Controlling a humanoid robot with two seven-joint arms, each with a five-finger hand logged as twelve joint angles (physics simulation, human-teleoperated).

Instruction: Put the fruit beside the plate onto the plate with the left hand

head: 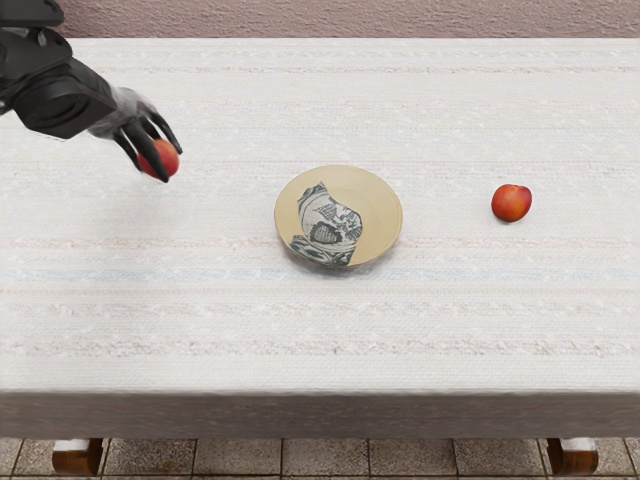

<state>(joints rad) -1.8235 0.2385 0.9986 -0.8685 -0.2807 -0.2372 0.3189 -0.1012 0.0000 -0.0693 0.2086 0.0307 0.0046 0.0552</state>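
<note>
- Nearest, a floor [320, 458] of square beige tiles shows under the table, with two rounded brown wooden feet [78, 456] at the left and right corners.
- The table [320, 340] is covered by a white cloth with a coarse weave and faint stripes running left to right.
- In the middle sits the plate [385, 200], round, shallow and tan, with a broad band of dark grey and white pattern across its near-left part. Nothing lies on it.
- Well to the right of the plate, apart from it, a second fruit [511, 202] rests on the cloth: small, round, smooth, red shading to orange.
- Farther back on the left, well apart from the plate, the left hand [140, 135] comes in on a bulky black arm. Its dark, slender fingers [160, 128] are curled around the held fruit [166, 158], a red-orange ball like the other one.
- No object lies on the cloth between that hand and the plate.
- Behind the far edge is a rough brownish wall [350, 17].
</note>
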